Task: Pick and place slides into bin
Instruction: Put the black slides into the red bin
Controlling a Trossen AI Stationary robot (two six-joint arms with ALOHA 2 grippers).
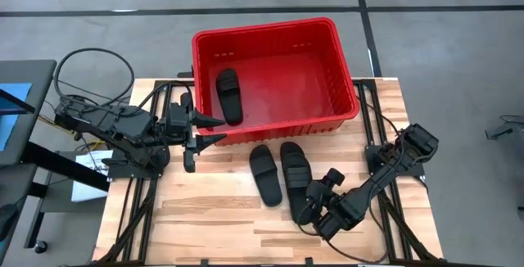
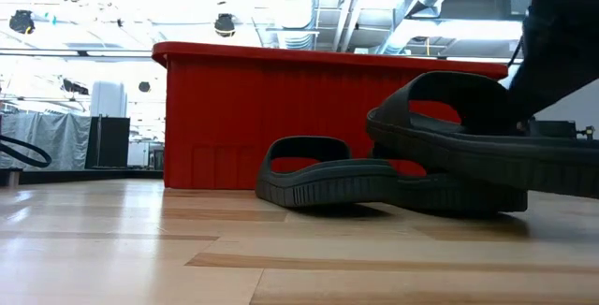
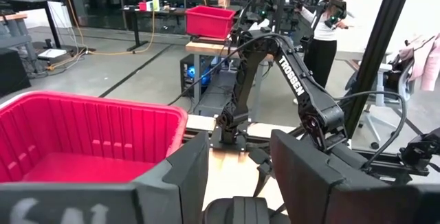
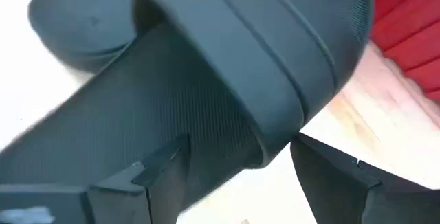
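Position of the outer slide [image 1: 293, 165] against the right end effector [image 1: 309, 208] decides the coming move. The slide's long axis runs from the front of the worktop [image 1: 213, 218] toward the bin [image 1: 262, 31]. The end effector sits at the end farthest from the bin, with one finger over the sole and the other just past its right edge in the right wrist view. From table height that slide [image 2: 468, 127] stands tilted, its near end raised and its other end overlapping its neighbour, but I judge it not yet grasped. The bin lies straight beyond the slide's far end, just past it, so the carry looks short: up over the near rim and forward.

A second slide [image 1: 264, 174] lies flat just beside the first, parallel to it and near the bin's front wall. The right arm is the nearer one to both.

The left end effector [image 1: 214, 131] hovers just outside the bin's front left corner, its fingers spread and empty.

The bin holds one slide [image 1: 228, 95], lying lengthwise against its left side, and the rest of its floor shows bare. I can find only three slides.
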